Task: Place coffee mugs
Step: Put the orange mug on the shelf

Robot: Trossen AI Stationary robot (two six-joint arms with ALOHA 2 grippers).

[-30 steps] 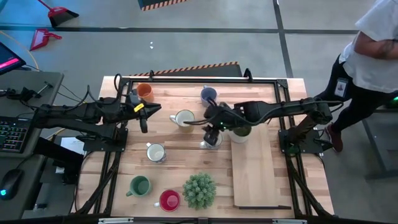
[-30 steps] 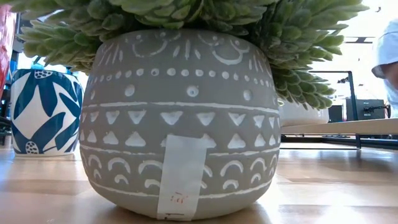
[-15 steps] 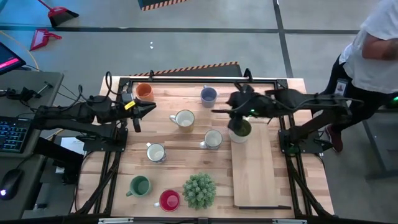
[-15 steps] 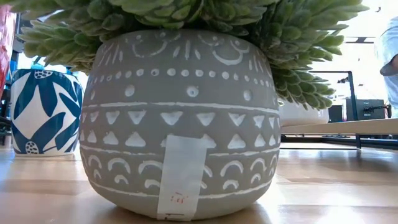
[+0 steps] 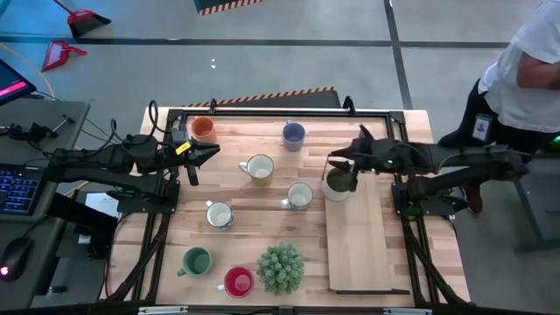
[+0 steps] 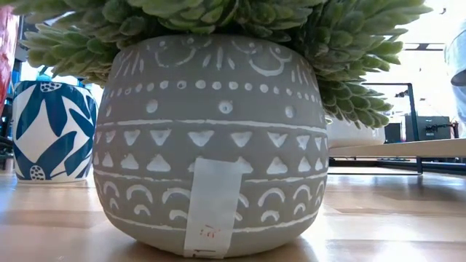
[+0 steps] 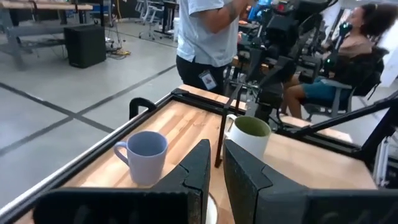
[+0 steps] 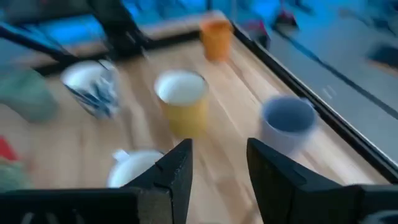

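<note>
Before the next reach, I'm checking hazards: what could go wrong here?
The right gripper, fingers open, hangs right by the olive green ceramic mug at the edge of the pale wooden board; a swing might tip it. A person stands close beside that arm, so contact is possible.

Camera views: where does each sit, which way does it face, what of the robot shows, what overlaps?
High view: overhead, straight down on the table; both arms, left end effector, right end effector.
Low view: at tabletop height, level, blocked by the plant pot; no robot parts.
Left wrist view: faces across the table to the blue-grey mug and olive green mug; own fingers nearly together, right arm beyond.
Right wrist view: faces the orange mug; own fingers apart.
Shared: both wrist views and the high view show the blue-grey mug.
</note>
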